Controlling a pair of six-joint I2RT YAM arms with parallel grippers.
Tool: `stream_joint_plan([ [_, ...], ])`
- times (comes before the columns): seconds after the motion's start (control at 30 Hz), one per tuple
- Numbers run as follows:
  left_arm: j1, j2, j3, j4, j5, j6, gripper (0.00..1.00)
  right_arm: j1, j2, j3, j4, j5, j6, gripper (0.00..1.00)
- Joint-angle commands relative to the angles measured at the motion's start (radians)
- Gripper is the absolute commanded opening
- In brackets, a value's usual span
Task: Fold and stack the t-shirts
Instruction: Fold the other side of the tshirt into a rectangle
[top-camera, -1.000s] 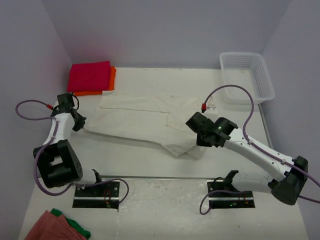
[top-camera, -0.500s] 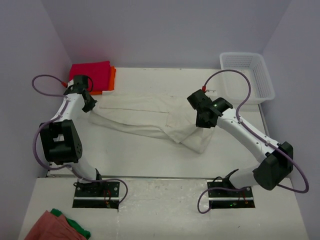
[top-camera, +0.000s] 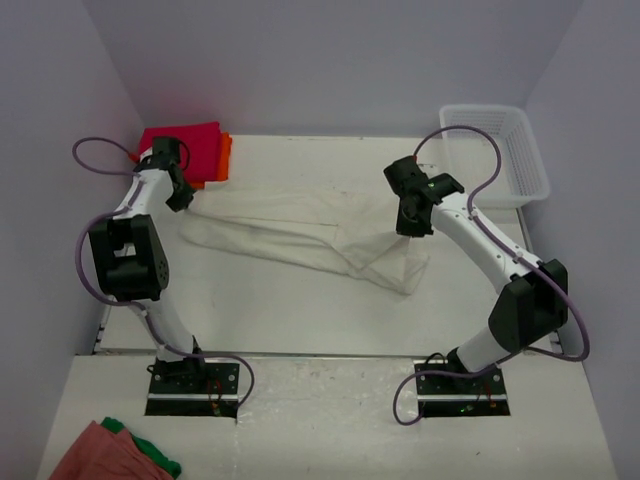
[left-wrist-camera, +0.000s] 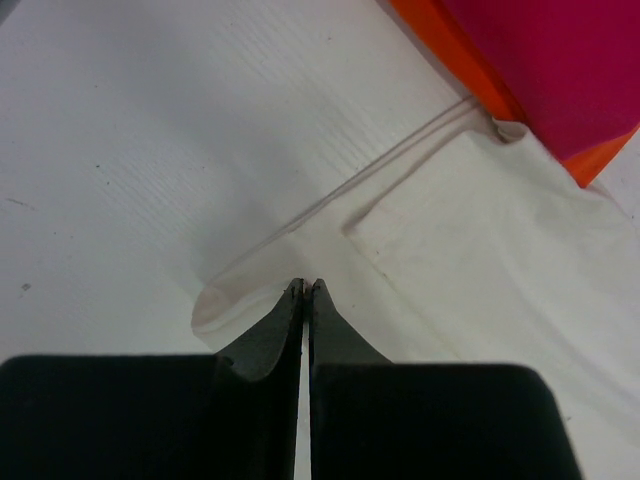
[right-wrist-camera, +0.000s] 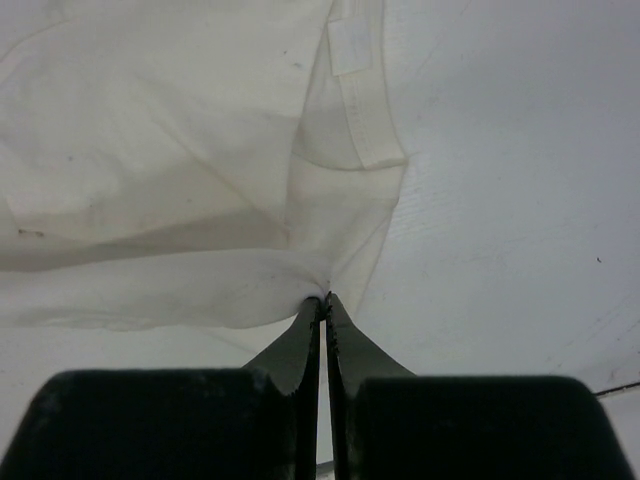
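Arms pin both ends of the cream-white t-shirt (top-camera: 300, 235), laid crosswise on the white desk (top-camera: 300, 320) with its long axis running left to right. Left jaws are shut tight on a thin fold at its left edge, just beside the magenta-red t-shirt (top-camera: 185, 148) stacked on the orange t-shirt (top-camera: 226, 155) in the far left corner. Right jaws are clamped on cloth at the right end, apparently close to the collar, though the wrist view is too tight to be sure. Between them the shirt sags toward the near side; each arm is nearer its own end. Pale walls enclose the desk, with a white mesh basket (top-camera: 495, 150) far right.
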Motion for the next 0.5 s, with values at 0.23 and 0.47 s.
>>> stream_joint_plan([
  [0.23, -0.031, 0.105, 0.113, 0.012, -0.033, -0.043, 0.0, -0.083, 0.084, 0.089, 0.05, -0.041, -0.082, 0.0],
  [0.47, -0.037, 0.164, 0.179, 0.013, -0.039, -0.046, 0.0, -0.113, 0.176, 0.147, 0.062, -0.072, -0.099, 0.0],
])
